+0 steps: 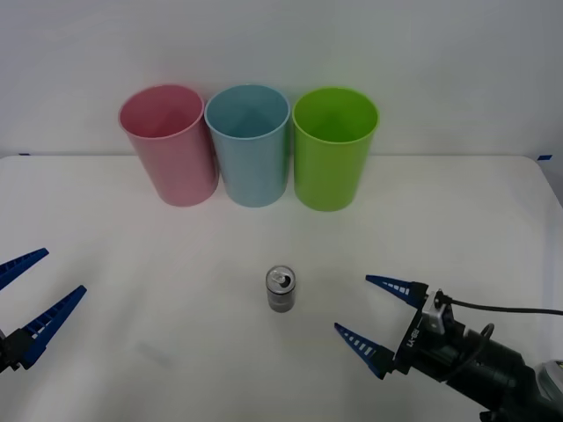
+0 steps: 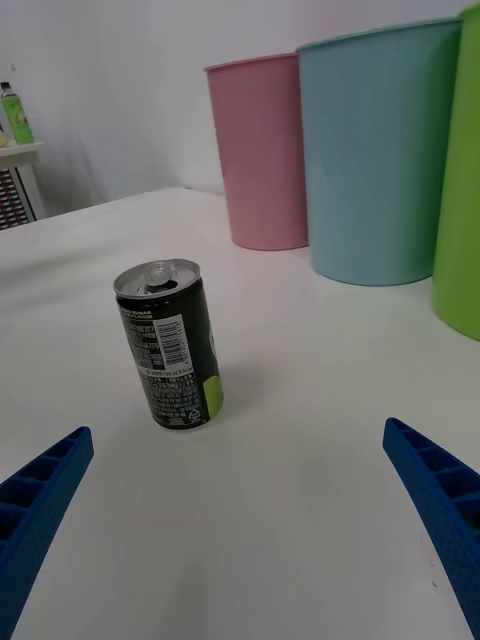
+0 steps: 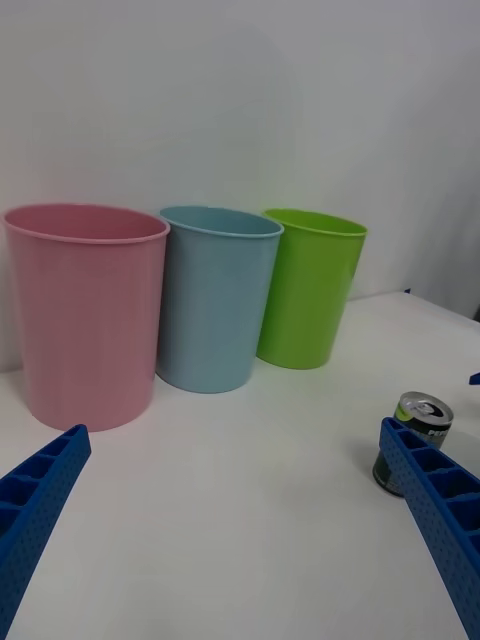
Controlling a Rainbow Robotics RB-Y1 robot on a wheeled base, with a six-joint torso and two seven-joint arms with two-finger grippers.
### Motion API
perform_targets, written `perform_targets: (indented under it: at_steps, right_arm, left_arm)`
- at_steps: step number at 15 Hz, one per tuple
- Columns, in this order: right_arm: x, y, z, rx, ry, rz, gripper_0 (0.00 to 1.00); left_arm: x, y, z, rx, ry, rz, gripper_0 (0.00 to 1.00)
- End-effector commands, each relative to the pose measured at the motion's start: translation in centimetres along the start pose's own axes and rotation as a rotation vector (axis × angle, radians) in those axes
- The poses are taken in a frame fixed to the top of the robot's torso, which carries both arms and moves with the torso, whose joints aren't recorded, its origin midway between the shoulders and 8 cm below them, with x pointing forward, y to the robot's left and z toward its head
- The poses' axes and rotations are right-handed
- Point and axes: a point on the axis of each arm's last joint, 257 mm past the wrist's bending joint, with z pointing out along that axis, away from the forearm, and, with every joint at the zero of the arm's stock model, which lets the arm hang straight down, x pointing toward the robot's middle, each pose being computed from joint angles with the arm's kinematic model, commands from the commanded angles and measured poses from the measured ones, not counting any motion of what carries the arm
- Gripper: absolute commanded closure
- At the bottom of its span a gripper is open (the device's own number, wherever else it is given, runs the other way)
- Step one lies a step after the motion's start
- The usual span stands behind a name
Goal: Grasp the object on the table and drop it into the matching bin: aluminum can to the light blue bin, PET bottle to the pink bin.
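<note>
I have the white surface [image 1: 106, 264] spread wide under both arms. At its far edge three bins stand upright in a row, each touching or all but touching its neighbour: the pink bin [image 1: 169, 145] on my left, the light blue bin [image 1: 251, 145] in the middle, and a lime green bin [image 1: 332, 148] on the right.

My right arm reaches in low from the near right corner. Its right gripper [image 1: 380, 316] sits just to the right of the can with the blue fingers spread wide, nothing between them. From the right wrist camera the can stands ahead of the open fingers [image 2: 40, 500], a little toward one side, not yet between them.

My left gripper [image 1: 31, 294] waits at the near left edge of the surface, fingers also wide apart and empty, well away from the can.

The aluminum can [image 1: 281, 289] stands upright on the surface in the middle, well in front of the bins and roughly in line with the light blue one. Its silver top with the pull tab faces up, its body is dark with a printed label and a small green patch near the base.
</note>
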Motion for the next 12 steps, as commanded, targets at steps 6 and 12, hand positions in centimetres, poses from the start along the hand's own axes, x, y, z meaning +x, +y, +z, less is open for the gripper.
perform_targets:
  at_steps: [6, 12]
  right_arm:
    - [0.4, 1.4, 4.2, -0.005, 0.021, -0.02, 0.0]
    - [0.5, 1.6, 6.8, -0.007, 0.042, -0.039, 0.0]
  left_arm:
    - [0.0, 0.0, 0.0, 0.0, 0.0, 0.0, 0.0]
    - [0.0, 0.0, 0.0, 0.0, 0.0, 0.0, 0.0]
